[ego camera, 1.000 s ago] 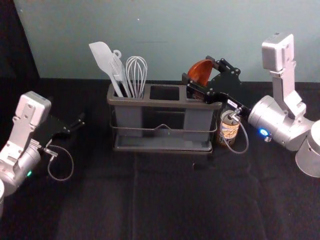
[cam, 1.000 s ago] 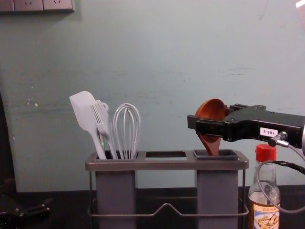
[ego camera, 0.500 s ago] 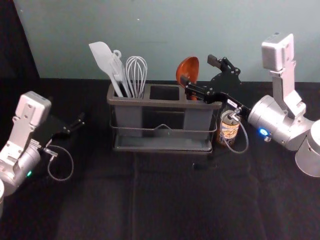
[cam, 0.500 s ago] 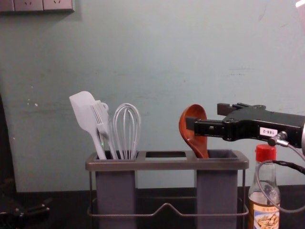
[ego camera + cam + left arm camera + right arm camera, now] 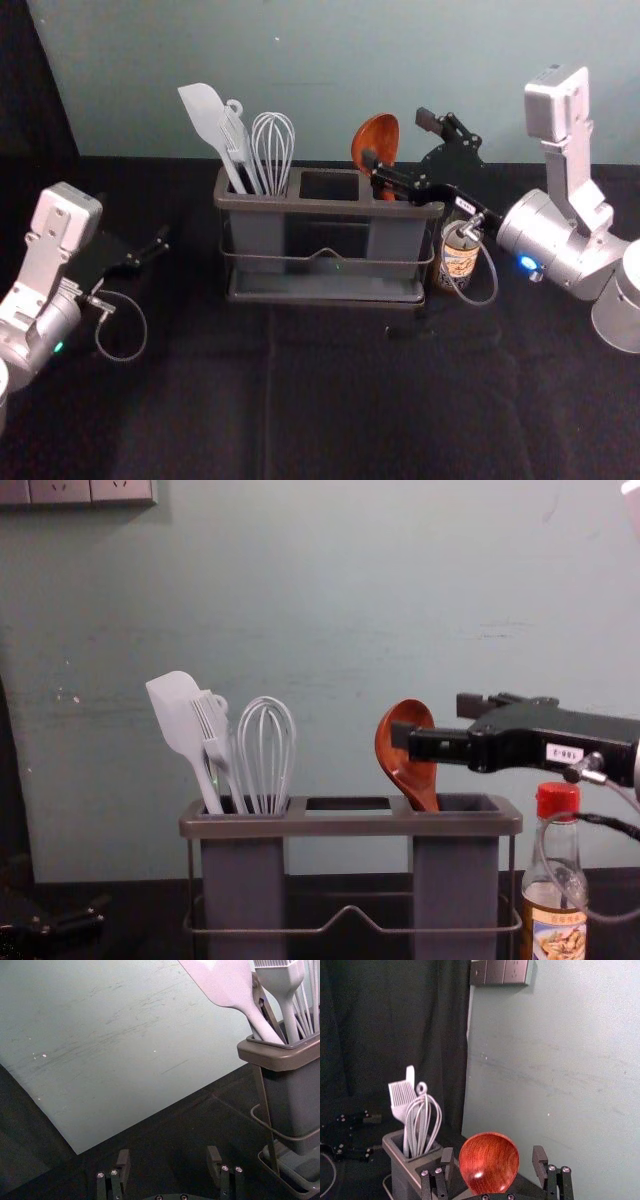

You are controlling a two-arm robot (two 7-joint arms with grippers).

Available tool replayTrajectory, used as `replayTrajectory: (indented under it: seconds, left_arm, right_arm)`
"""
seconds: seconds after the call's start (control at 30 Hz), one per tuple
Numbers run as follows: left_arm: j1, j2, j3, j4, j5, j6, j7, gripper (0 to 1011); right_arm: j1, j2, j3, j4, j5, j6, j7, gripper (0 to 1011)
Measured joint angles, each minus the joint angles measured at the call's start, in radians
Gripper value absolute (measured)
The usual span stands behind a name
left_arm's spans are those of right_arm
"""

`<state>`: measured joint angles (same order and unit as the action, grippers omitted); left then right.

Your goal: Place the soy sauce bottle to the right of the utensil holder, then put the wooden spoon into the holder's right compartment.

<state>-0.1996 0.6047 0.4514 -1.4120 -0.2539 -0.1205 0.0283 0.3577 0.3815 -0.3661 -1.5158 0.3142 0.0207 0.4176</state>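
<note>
at the far left of the head view, my left claw (image 5: 158,243) is above the bench (image 5: 300,400), set wide with nothing between its fingers. to its right stands the utensil holder (image 5: 350,824). its left compartment (image 5: 240,890) carries, in order, a pale spatula (image 5: 178,715), a brush (image 5: 212,725) and a whisk (image 5: 266,750), heads up. the middle section has a rectangular opening (image 5: 347,804). the wooden spoon (image 5: 412,780) is seated in the right compartment (image 5: 455,890), bowl up, handle down, tilted leftward. my right claw (image 5: 399,140) reaches in from the right above that compartment, jaws wide, one in front of the bowl, the other well apart from it; the right wrist view shows the bowl between them, unclamped. last, the soy sauce bottle (image 5: 553,920) stands upright just beside the holder's right end, red cap (image 5: 558,800) on, a cable (image 5: 545,855) of my right arm looping before it.
</note>
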Motion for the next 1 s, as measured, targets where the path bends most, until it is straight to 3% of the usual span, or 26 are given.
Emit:
replayTrajectory:
  seconds: [0.27,0.47,0.8,1.0]
  left_arm:
    - [0.000,0.000,0.000,0.000,0.000,0.000,0.000,1005]
    - [0.000,0.000,0.000,0.000,0.000,0.000,0.000,1005]
    - [0.000,0.000,0.000,0.000,0.000,0.000,0.000,1005]
    - [0.000,0.000,0.000,0.000,0.000,0.000,0.000,1005]
  right_arm:
    - [-0.016,0.014,0.021,-0.057,-0.009,-0.012,-0.016,1002]
    - [-0.043,0.031,0.062,-0.128,0.015,0.004,-0.030,1002]
    - [-0.143,0.093,0.143,-0.255,0.065,0.021,-0.044,1002]
    - [-0.211,0.114,0.197,-0.286,0.085,0.007,-0.066,1003]
